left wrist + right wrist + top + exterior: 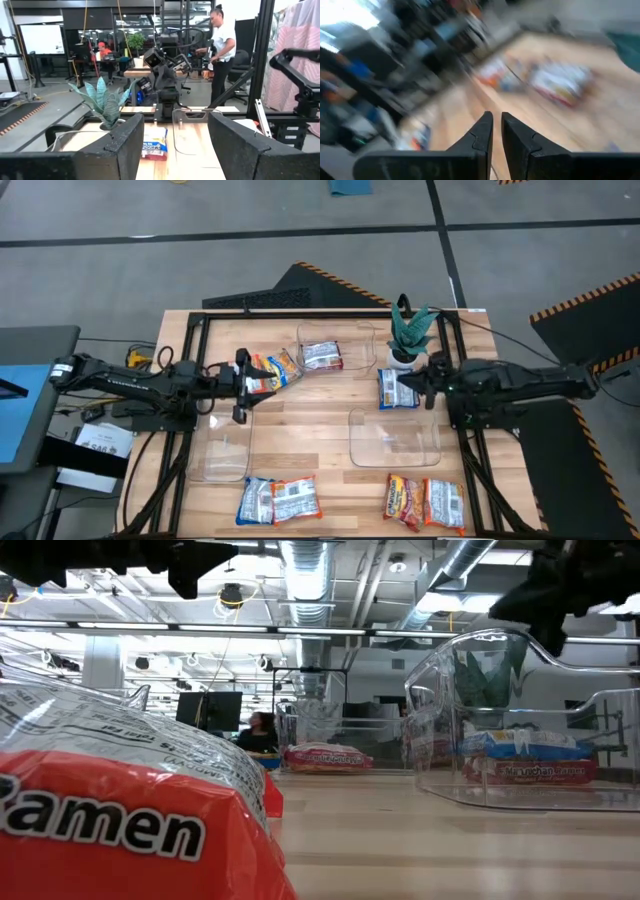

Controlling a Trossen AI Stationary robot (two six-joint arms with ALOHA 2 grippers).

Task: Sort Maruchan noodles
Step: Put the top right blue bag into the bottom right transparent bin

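- Our left tool (240,386) hangs over the bench (320,470), fingers wide apart and holding nothing, near two orange noodle packets (272,370).
- Our right tool (424,383) is next to a blue packet (396,389), fingers almost together, holding nothing.
- More packets (278,499) lie along the bench's near edge, and one (322,356) sits in a clear bin (335,330).

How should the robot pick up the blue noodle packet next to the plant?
Probably from straight above. The blue packet lies flat on top of a red packet, so pinch across its narrow width near the middle. The right gripper is beside it. The plant stands close behind, so steer clear of that side.
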